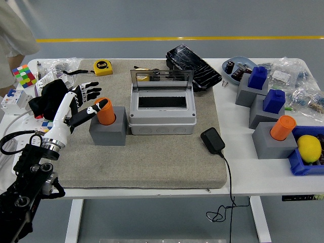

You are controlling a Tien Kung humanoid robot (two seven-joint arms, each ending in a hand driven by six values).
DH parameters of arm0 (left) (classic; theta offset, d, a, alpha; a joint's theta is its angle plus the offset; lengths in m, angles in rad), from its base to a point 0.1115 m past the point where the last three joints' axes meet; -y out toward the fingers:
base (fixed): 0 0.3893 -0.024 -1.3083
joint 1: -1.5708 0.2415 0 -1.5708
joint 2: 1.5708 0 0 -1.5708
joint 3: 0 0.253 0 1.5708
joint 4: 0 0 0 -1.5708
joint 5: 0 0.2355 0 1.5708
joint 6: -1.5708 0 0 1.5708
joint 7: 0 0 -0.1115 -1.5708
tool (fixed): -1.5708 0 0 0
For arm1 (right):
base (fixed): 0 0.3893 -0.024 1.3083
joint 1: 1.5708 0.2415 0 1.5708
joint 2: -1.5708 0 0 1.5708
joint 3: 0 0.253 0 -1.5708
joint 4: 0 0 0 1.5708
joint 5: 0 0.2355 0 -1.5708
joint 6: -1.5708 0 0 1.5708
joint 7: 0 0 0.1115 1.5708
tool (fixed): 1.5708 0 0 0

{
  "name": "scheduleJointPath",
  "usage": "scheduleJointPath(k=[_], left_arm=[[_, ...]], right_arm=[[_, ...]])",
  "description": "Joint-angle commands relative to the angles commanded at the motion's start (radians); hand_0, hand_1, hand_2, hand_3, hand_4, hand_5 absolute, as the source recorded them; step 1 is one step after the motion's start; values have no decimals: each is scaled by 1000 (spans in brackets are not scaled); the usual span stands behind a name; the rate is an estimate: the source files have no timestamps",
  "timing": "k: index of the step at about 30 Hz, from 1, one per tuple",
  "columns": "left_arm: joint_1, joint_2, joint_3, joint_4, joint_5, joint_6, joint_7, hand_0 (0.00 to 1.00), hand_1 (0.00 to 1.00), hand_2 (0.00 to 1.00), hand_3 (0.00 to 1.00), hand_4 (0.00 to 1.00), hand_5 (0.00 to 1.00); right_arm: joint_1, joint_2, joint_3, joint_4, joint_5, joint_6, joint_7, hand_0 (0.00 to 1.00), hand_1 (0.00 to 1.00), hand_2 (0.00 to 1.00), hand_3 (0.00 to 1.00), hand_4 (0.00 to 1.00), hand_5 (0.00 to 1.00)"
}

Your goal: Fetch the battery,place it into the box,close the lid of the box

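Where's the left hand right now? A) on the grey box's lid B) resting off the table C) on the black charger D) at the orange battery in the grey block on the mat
D: the left hand reaches in with fingers spread, its thumb touching the orange battery, which stands upright in the grey block to the left of the open grey box; the grasp is not yet closed.
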Motion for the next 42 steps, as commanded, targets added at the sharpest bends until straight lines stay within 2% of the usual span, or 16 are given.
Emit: scheduleJointPath(k=[10,11,16,17,22,23,28,29,34,35,40,41,42], left_arm=[[-10,-8,40,18,7,8,-12,749,740,738,775,998,356],[-12,-9,45,19,7,10,-13,749,736,729,741,998,233],[-20,-19,64,32,6,18,-16,749,736,729,741,998,233],[-21,-21,67,34,6,21,-18,701,707,704,719,998,137],[-28,-31,72,47,-6,28,-26,701,707,704,719,998,137],[-30,-32,72,49,-10,29,-28,626,630,633,695,998,32],[-37,-41,71,53,-26,35,-40,626,630,633,695,998,32],[-38,-42,73,55,-28,35,-41,571,584,564,638,998,2],[-45,-49,84,68,-42,31,-43,571,584,564,638,998,2],[-46,-50,85,70,-44,31,-44,505,496,520,577,998,2],[-51,-57,87,80,-69,28,-53,505,496,520,577,998,2],[-53,-58,90,83,-79,28,-56,439,440,464,529,998,2],[-55,-59,92,86,-89,27,-59,439,440,464,529,998,2]], right_arm=[[0,0,-2,0,-1,1,0,650,648,675,587,998,564],[1,-1,-4,0,0,1,1,650,648,675,587,998,564],[1,0,-4,0,1,1,1,650,648,675,587,998,564],[1,-1,-5,0,1,1,1,650,648,675,587,998,564],[0,0,-4,0,0,1,0,650,648,675,587,998,564],[-1,0,-4,0,0,1,0,649,648,675,587,998,564],[0,-1,-5,0,-1,1,0,649,648,675,587,998,564],[0,0,-3,0,-2,1,0,647,648,675,588,998,564],[1,-1,-5,0,2,0,0,647,648,675,588,998,564],[2,-1,-6,0,2,0,0,650,648,674,588,998,564],[2,-1,-8,0,3,0,0,650,648,674,588,998,564],[1,-1,-8,0,2,0,0,649,648,674,588,998,563],[1,-1,-8,0,1,0,0,649,648,674,588,998,563]])
